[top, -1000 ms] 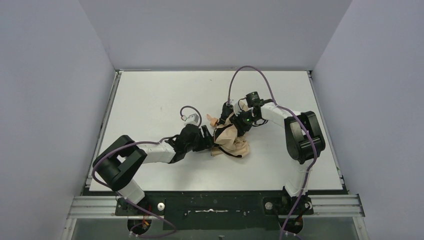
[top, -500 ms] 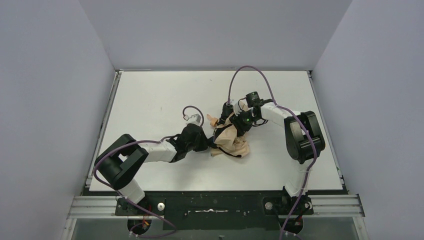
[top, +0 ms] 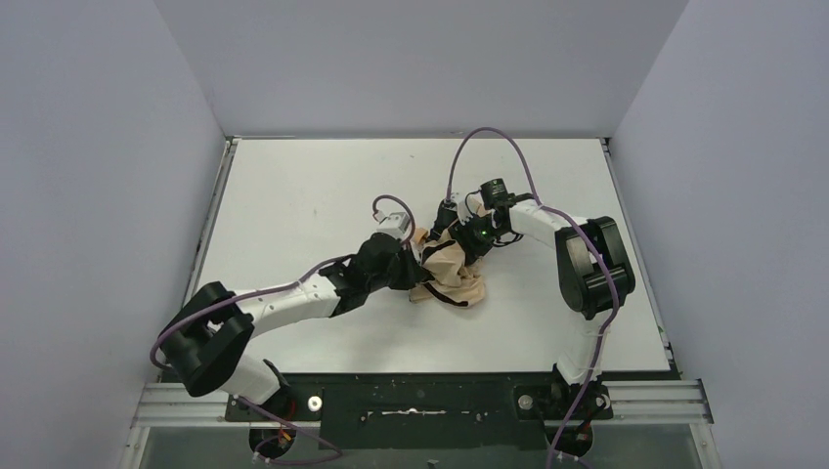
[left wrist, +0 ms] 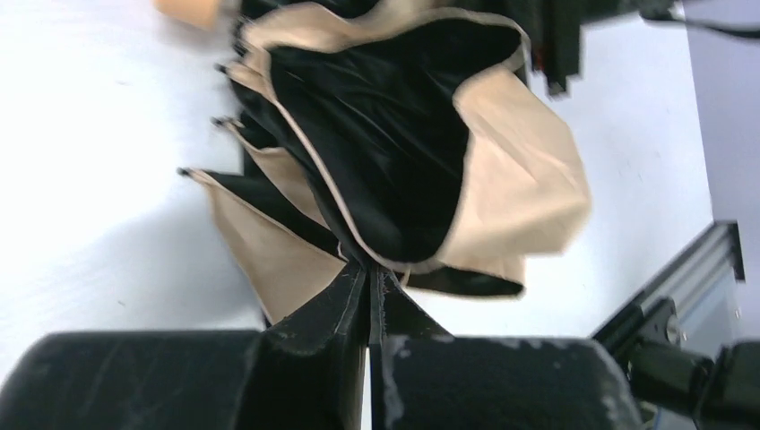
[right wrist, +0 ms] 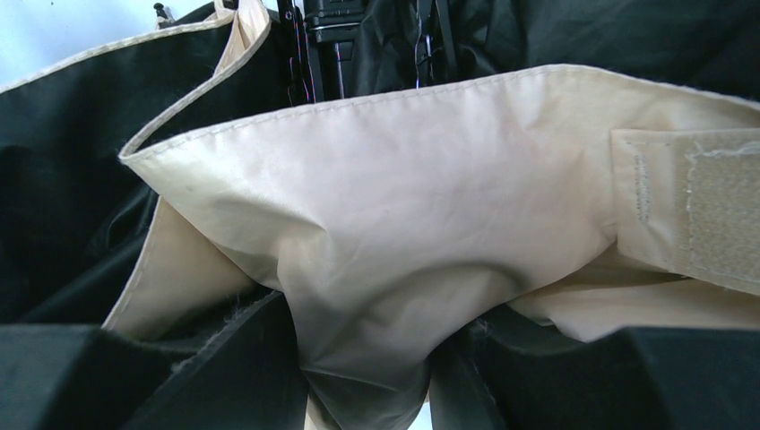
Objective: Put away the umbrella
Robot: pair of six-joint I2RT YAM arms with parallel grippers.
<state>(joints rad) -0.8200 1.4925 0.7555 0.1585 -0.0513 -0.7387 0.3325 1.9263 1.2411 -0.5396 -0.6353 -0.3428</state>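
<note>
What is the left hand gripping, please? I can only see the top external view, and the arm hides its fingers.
Observer: The left hand is shut, pinching a thin edge of the umbrella fabric at its tips.
Operator: Is the other hand holding anything?
Observer: A tan fold of canopy is bunched between the fingers of the right hand.
Operator: Can you see a closure strap?
Observer: A tan hook-and-loop tab lies beside that fold, its fuzzy patch exposed.

Light: bright, even, overhead
Shadows: faint, soft-edged
Glare: table (left wrist: 81,179) blown white, left wrist view
Blur: umbrella (left wrist: 520,179) fabric smeared, left wrist view
</note>
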